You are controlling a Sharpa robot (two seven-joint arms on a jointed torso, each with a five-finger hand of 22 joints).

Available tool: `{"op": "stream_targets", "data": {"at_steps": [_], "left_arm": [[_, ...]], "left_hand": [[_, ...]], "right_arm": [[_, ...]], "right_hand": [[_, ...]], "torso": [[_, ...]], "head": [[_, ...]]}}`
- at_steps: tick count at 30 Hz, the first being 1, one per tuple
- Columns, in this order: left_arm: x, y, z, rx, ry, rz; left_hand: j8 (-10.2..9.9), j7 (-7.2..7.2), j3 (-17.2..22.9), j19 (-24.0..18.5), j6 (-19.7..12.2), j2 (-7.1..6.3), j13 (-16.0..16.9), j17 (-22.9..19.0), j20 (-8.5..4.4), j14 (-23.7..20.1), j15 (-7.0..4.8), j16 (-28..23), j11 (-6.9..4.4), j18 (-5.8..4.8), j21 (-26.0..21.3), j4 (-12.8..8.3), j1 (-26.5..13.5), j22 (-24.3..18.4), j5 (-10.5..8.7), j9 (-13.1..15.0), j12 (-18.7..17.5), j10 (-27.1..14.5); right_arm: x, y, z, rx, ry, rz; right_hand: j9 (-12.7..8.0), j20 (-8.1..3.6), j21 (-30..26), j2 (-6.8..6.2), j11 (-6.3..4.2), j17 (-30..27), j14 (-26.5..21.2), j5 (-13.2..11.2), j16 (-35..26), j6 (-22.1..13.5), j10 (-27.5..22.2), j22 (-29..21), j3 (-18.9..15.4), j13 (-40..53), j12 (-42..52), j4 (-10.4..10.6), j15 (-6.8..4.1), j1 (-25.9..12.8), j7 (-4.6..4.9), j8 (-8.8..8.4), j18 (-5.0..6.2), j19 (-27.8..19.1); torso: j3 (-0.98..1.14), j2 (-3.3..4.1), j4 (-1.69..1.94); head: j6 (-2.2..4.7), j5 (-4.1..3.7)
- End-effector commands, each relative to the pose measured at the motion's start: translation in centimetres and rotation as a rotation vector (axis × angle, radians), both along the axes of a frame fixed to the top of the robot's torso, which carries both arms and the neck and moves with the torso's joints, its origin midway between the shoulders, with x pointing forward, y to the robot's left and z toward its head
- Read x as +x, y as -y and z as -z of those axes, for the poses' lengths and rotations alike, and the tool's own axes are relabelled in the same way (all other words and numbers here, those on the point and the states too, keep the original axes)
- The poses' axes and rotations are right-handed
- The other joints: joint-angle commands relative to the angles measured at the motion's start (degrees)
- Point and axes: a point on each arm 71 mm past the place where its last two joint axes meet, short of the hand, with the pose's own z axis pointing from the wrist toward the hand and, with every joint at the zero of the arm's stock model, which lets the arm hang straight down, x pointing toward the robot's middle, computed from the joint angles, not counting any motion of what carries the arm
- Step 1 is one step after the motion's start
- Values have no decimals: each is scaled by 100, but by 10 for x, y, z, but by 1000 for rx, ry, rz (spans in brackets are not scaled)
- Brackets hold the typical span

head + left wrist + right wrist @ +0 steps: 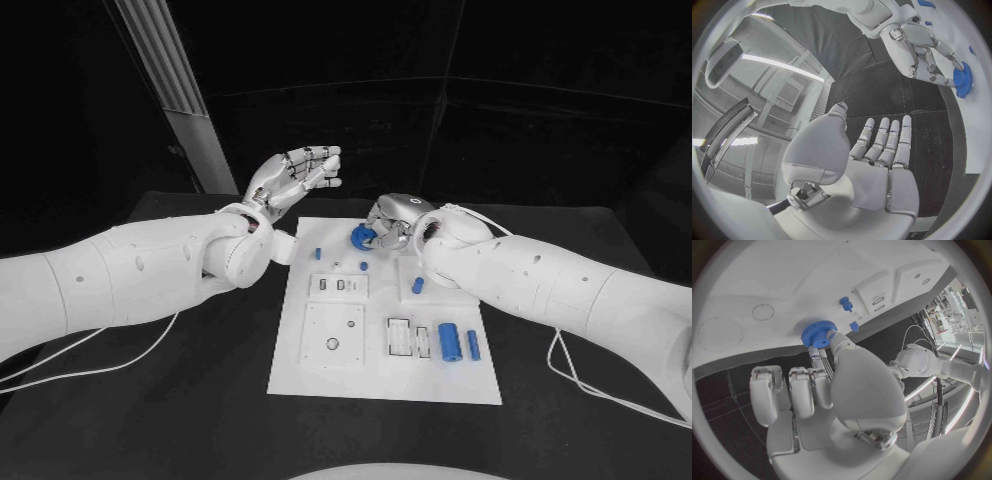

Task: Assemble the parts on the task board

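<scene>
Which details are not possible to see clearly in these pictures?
- Head view: the right hand covers part of the blue gear.
- Right wrist view: the gear's underside and seating on the task board are hidden.
- Head view: small blue parts are too small to identify.

A black table (173,400) is filling the lower half of the frame. A white cable (87,368) is trailing across it at lower left; another white cable (606,385) is looping at lower right.
</scene>
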Motion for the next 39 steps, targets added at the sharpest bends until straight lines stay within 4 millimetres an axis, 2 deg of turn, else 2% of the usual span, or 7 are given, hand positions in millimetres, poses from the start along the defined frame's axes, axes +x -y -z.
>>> {"op": "stream_targets", "data": {"at_steps": [1,10,23,28,39], "left_arm": [[-5,0,-15,-73,194,20],[-5,0,-15,-73,195,20],[-5,1,-15,-72,194,20],[-5,1,-15,-72,194,21],[-5,1,-15,-72,194,20]], "left_hand": [[32,780,-34,-38,-43,57,3,6,0,-25,-1,-18,10,29,-15,-2,-2,-9,12,-2,-16,-25],[32,780,-34,-38,-43,57,3,6,0,-25,-1,-18,10,29,-15,-2,-2,-9,12,-2,-16,-25],[41,780,-34,-41,-43,64,3,7,0,-25,-2,-16,10,29,-14,-2,5,-9,14,-1,-15,-24],[41,780,-34,-41,-43,64,3,7,0,-25,-2,-16,10,29,-14,-2,5,-9,14,-1,-15,-24],[41,780,-34,-41,-43,64,3,7,0,-25,-2,-16,10,29,-14,-2,5,-9,14,-1,-15,-24]], "right_arm": [[1,-1,0,-21,-4,-5],[2,-3,1,-22,-8,-5],[1,-7,1,-24,-6,-6],[2,-7,0,-25,2,-2],[1,-8,0,-24,6,-5]], "right_hand": [[2,-41,18,45,29,1508,596,11,14,65,607,1509,0,1508,15,-42,-44,3,-56,9,-43,584],[-5,-40,18,40,36,1508,596,7,14,45,607,1509,3,1508,15,-50,-42,-2,-48,-9,-43,584],[-69,-25,18,7,65,1508,596,-20,14,-166,607,1509,18,1508,15,-111,-21,-44,-17,-158,-43,584],[-117,-4,18,-14,100,1508,596,-95,14,-377,607,1509,10,1508,15,-142,4,-87,24,-196,-43,584],[-142,24,18,-62,124,1508,596,-322,14,-597,607,1509,-57,1508,15,-181,29,-169,44,-181,-43,584]], "torso": [[0,0,-2],[2,-1,1],[1,0,-11],[1,-1,-8],[0,-1,-7]], "head": [[-2,20],[-7,22],[4,32],[0,33],[-9,30]]}}
